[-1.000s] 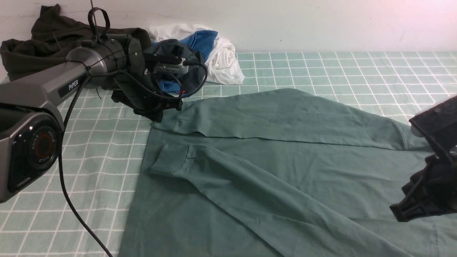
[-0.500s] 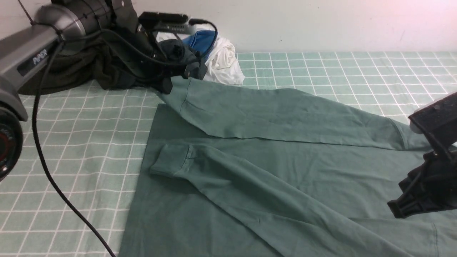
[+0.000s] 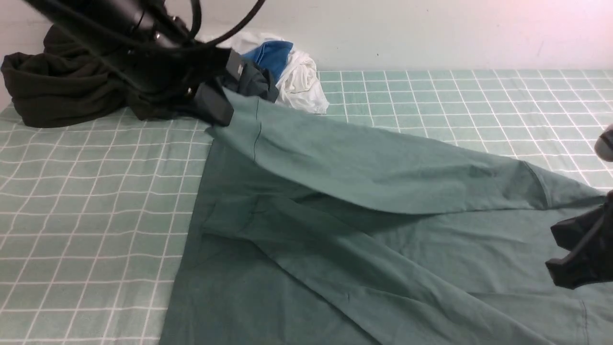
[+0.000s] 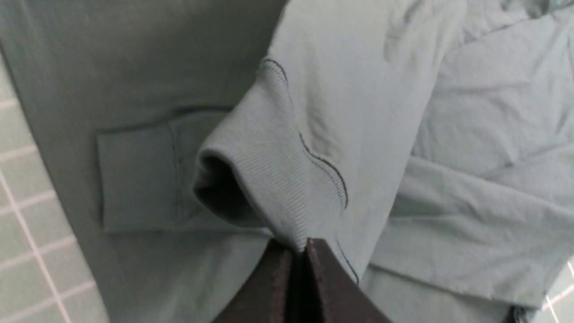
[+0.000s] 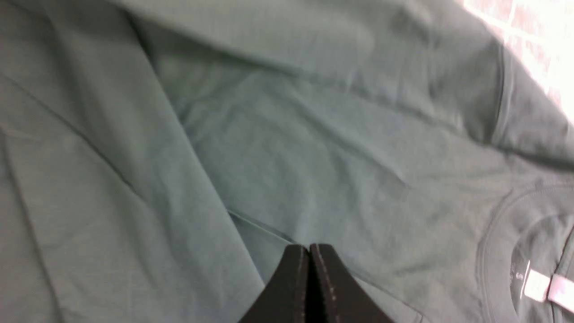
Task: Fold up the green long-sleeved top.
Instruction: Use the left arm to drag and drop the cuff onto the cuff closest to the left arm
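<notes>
The green long-sleeved top [image 3: 364, 249] lies spread on the checked table. Its near sleeve [image 3: 335, 258] lies flat across the body. My left gripper [image 3: 218, 108] is shut on the ribbed cuff [image 4: 273, 179] of the far sleeve [image 3: 383, 167] and holds it lifted above the top's far left corner. The other cuff [image 4: 139, 179] lies flat below it. My right gripper [image 3: 574, 268] hovers over the top at the right edge, its jaws closed together [image 5: 309, 251] with nothing between them. The neckline with a white label [image 5: 547, 285] shows in the right wrist view.
A dark olive garment [image 3: 62, 91] is heaped at the back left. A pile of white, blue and dark clothes [image 3: 282, 72] lies against the back wall. The green checked tablecloth [image 3: 96, 191] covers the table around the top.
My left gripper has risen and come nearer with the far sleeve's cuff, lifting that sleeve off the top. My right gripper has risen slightly.
</notes>
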Controlling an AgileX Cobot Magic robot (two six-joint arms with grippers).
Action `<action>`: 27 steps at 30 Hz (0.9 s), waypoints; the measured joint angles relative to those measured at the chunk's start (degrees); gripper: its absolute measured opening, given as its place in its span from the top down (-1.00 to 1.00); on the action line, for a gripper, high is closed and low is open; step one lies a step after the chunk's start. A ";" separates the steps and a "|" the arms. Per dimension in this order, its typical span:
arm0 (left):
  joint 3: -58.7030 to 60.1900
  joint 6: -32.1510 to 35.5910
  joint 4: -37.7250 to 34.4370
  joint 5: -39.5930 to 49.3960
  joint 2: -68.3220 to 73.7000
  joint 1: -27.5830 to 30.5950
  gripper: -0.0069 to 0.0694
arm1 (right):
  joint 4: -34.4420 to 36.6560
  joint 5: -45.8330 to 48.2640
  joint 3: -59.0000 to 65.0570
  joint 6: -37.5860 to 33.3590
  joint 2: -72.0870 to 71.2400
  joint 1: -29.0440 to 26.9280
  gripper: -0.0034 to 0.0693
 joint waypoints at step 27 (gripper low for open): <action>42.16 25.52 2.18 -6.64 -12.46 -8.42 -0.27 | 5.97 15.45 0.00 -4.57 -1.67 5.53 0.94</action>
